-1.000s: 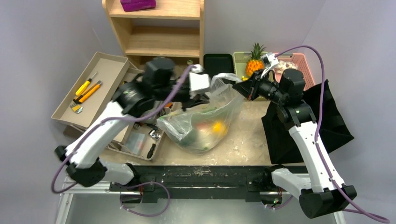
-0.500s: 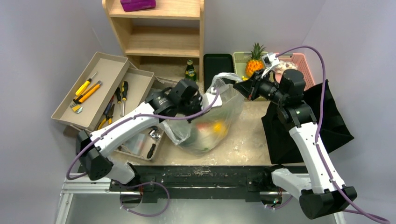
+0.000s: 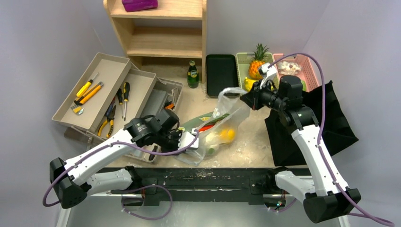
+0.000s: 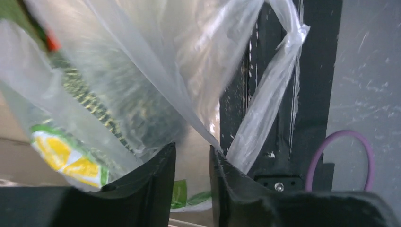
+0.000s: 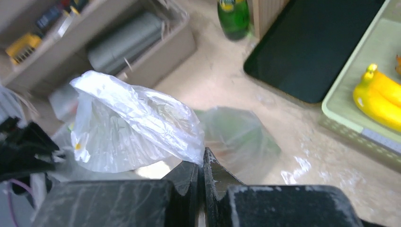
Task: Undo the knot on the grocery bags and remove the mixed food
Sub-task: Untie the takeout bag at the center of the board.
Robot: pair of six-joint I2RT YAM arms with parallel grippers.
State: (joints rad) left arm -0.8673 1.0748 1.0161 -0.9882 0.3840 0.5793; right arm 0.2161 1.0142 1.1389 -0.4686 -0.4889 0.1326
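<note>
The see-through plastic grocery bag (image 3: 222, 125) lies stretched across the table, and its top edge (image 5: 142, 118) is pinched in my shut right gripper (image 5: 202, 163), which hangs above the bag's far end (image 3: 246, 99). Inside it show a yellow citrus (image 3: 227, 135), a red pepper (image 3: 206, 127) and green produce (image 4: 94, 104). My left gripper (image 4: 191, 153) sits low at the bag's near-left corner (image 3: 190, 144). Its jaws stand slightly apart and the film only brushes one fingertip (image 4: 216, 153). The black cloth bag (image 3: 333, 118) sits at the right. A green bottle (image 3: 192, 74) stands by the shelf.
Beige trays with yellow-handled tools (image 3: 94, 90) fill the left side. A wooden shelf (image 3: 161, 33) stands at the back, beside a flat black tray (image 3: 221, 71), a green basket with pineapple (image 3: 257, 61) and bananas (image 5: 383, 99), and a pink basket (image 3: 298, 66). A black rail (image 3: 203, 176) borders the near edge.
My left arm swung from the bag's upper left down to its near-left corner and its jaws parted a little. The bag sagged and stretched out lower. The right gripper dipped slightly, still gripping.
</note>
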